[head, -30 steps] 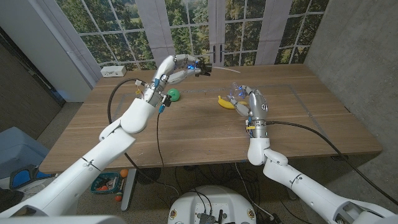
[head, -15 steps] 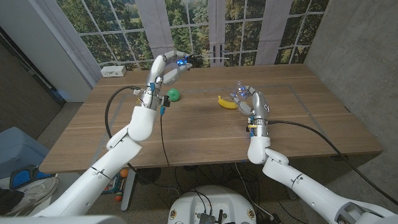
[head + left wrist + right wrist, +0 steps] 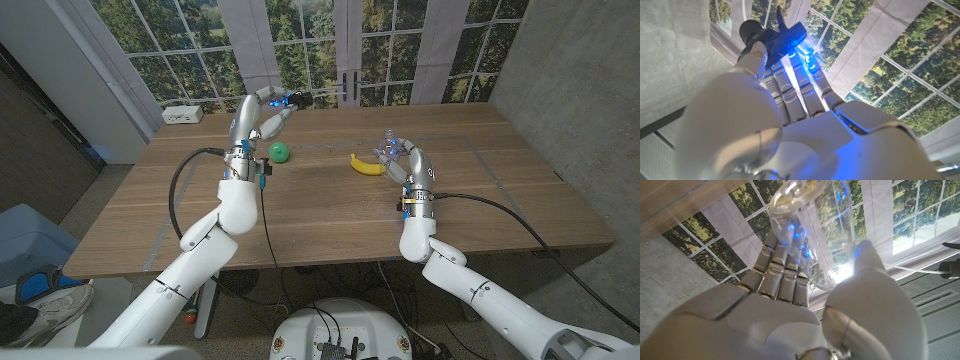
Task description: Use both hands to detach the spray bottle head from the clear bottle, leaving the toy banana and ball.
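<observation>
Black plastic stands out first in the head view: the spray bottle head point(image 3: 303, 98), with its thin tube trailing toward the windows, sits pinched in the raised left hand point(image 3: 262, 113), up and away from the yellow toy banana point(image 3: 366, 165). A second ago that hand was nearer the banana and lower; it has since swung outward and up, carrying the head clear. The right hand point(image 3: 405, 165), just beside the banana on its other side, has stayed at the same height above the wooden table point(image 3: 320, 215) with the clear bottle point(image 3: 385, 148) still in its grasp. The green ball point(image 3: 279, 152) lies on the table below the left hand, well apart from the banana.

In the left wrist view, the fingers point(image 3: 790, 90) close round the black head point(image 3: 772, 36).

In the right wrist view, fingers and thumb wrap the bottle point(image 3: 812, 235), its open mouth empty.

Head and bottle are well apart, so I judge the separation done, with both toys left alone.
</observation>
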### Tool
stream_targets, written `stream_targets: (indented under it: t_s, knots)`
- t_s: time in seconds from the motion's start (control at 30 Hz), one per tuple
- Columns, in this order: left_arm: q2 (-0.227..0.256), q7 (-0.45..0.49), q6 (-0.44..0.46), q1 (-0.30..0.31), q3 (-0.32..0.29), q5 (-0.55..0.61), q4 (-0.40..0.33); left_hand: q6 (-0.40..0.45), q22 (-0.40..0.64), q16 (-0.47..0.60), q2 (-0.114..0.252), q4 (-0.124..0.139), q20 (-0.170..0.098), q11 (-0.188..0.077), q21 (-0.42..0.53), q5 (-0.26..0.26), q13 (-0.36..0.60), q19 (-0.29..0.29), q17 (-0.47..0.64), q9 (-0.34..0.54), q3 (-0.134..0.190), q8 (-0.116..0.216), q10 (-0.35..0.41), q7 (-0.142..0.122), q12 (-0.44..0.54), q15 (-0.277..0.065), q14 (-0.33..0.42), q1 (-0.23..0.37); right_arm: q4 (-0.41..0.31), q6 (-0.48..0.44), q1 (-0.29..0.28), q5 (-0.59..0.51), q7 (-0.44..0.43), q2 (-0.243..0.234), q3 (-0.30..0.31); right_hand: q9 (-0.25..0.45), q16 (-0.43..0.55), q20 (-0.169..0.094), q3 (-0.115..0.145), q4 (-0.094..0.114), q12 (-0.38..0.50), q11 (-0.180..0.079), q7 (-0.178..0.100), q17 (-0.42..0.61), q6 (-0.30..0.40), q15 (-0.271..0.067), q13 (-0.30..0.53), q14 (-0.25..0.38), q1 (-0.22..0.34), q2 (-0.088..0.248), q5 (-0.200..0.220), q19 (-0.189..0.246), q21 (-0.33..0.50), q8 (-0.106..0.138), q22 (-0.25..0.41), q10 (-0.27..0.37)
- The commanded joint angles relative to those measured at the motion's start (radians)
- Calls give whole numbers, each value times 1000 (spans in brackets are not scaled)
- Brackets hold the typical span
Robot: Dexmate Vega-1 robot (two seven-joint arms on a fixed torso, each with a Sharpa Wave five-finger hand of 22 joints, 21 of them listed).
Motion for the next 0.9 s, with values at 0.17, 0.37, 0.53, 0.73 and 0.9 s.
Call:
stream_targets:
  t_s: [0.17, 0.37, 0.53, 0.73, 0.9]
  knots:
    - [68, -42, 333, 21, 24, 82, -99, 28, 3, -10, 49, 6, -32, -84, 7, 6, 411, 9, 2, 302, 15, 8, 82, -19, 142, -159, 4, 38, -117, -58, -50, 85, 114, -18, 47, -13, -51, -104, 8, 1, -26, -192, -247, -25, 277, -154, -31, -10, 159, 146, 1, -23, 6, -10, -2, 201]
    - [112, -89, 398, 21, 35, 82, -128, 31, 3, -14, 47, 5, -31, -84, 6, 7, 405, 8, 2, 298, 17, 9, 80, -19, 134, -159, 3, 38, -180, -134, -64, 104, 179, -33, 55, -30, -144, -83, 12, 3, -67, -192, -258, -94, 283, -151, -45, -81, 152, 144, -5, -49, 0, -17, -6, 132]
    - [158, -133, 442, 13, 46, 89, -145, 36, 2, -17, 44, 2, -31, -83, 6, 7, 399, 9, 3, 292, 18, 11, 81, -17, 127, -159, 4, 40, -222, -200, -70, 99, 210, -43, 54, -45, -218, -70, 12, 7, -114, -191, -272, -152, 290, -147, -50, -141, 137, 138, -11, -78, -14, -24, -9, 47]
    - [197, -170, 446, 8, 43, 55, -144, 37, 2, -21, 40, 1, -35, -82, 6, 7, 393, 9, 2, 287, 18, 11, 86, -15, 121, -160, 3, 40, -269, -282, -73, 94, 250, -59, 51, -56, -284, -56, 11, 5, -188, -195, -286, -209, 301, -144, -86, -224, 126, 127, -13, -121, -39, -28, -11, -39]
    - [229, -188, 445, 4, 46, 45, -140, 40, 2, -23, 37, 0, -36, -82, 5, 8, 387, 8, 1, 282, 18, 11, 87, -14, 115, -160, 3, 41, -307, -356, -73, 109, 297, -70, 50, -66, -345, -31, -5, 8, -293, -194, -297, -283, 308, -136, -138, -340, 111, 120, -12, -198, -87, -43, -12, -163]
